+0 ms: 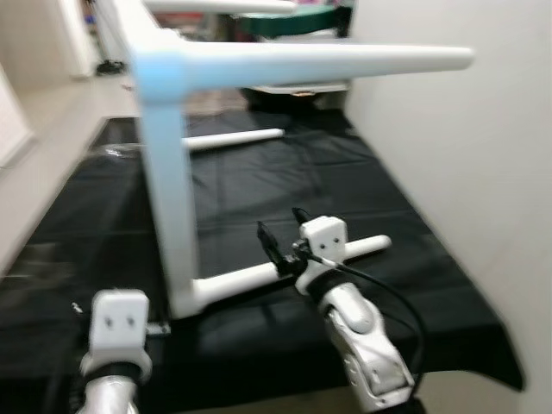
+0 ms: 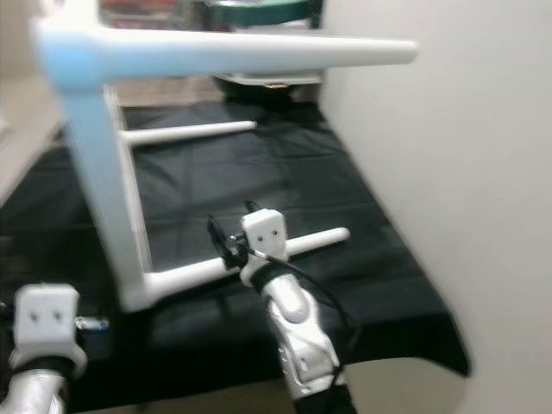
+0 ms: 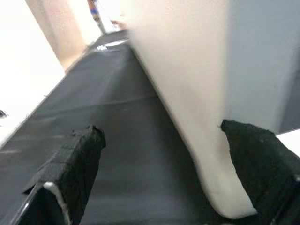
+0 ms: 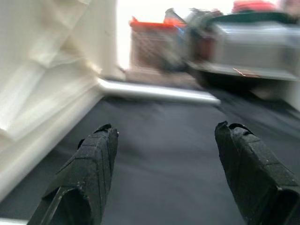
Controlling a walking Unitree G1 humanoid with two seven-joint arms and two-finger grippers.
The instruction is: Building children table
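No readable text, labels, brands or nos. anywhere; all views blurred.

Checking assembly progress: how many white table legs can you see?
4: one up high pointing right, one low on the black sheet by the right gripper, one farther back. A fourth is just in view at the top.

I see black sheet [image 1: 285, 181] over table top, white wall [image 1: 466, 172] right, dark green bin [image 4: 253, 21] beyond.
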